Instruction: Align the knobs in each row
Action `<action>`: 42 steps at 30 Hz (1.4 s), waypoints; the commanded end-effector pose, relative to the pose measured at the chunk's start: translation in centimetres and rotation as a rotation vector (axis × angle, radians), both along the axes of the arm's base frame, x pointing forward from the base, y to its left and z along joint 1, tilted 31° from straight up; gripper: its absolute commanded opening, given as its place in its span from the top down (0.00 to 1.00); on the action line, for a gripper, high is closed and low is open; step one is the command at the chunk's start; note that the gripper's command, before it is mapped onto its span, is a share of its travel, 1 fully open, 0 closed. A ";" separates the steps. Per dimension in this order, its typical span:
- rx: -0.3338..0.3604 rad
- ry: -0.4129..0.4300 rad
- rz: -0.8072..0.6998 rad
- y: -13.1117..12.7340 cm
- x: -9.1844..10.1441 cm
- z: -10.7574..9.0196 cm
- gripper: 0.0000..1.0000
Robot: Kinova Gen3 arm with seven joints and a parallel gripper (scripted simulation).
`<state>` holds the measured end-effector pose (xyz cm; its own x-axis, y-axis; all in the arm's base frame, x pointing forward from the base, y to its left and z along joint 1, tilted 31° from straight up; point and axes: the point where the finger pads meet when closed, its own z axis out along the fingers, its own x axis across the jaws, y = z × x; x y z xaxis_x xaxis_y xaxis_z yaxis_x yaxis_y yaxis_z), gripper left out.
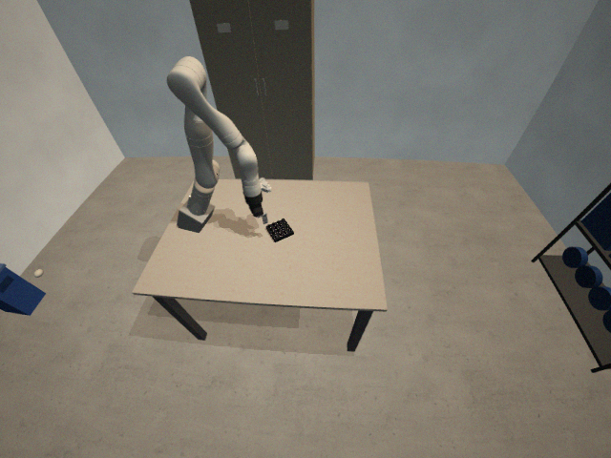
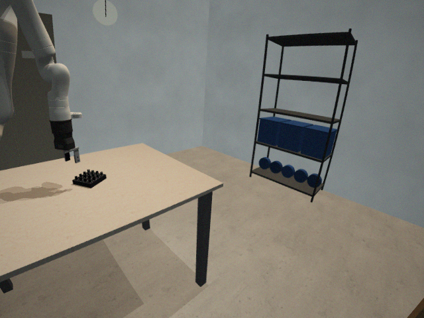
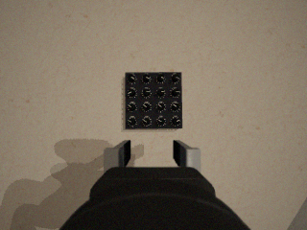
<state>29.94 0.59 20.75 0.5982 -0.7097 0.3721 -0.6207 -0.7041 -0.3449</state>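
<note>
So we're hovering our gripper [image 1: 260, 218] [image 2: 72, 158] [image 3: 152, 149] over the table [image 1: 326, 276] [image 2: 144, 174] [image 3: 249, 72], fingers standing wide, nothing between them. Going left to right in the wrist view: past the left finger a soft grey arm shadow is spreading over the pale, finely speckled top; then comes the knob box [image 1: 280, 230] [image 2: 87, 177] [image 3: 153, 100], lying below the fingertips and ahead of them, roughly centred on the gap, so we'd probably be moving forward before dropping. It's a flat, squarish black slab, no real long axis, its sides running pretty much square with our fingers, studded with stubby dark knobs in a four-by-four grid. On the right, the other finger is showing smooth grey metal with a black inner pad.
</note>
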 end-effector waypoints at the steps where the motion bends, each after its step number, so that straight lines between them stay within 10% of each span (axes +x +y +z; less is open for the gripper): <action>1: 0.000 -0.003 -0.004 -0.1 0.0 0.0 0.00; 42: 0.007 -0.002 -0.015 -0.1 0.0 0.0 0.00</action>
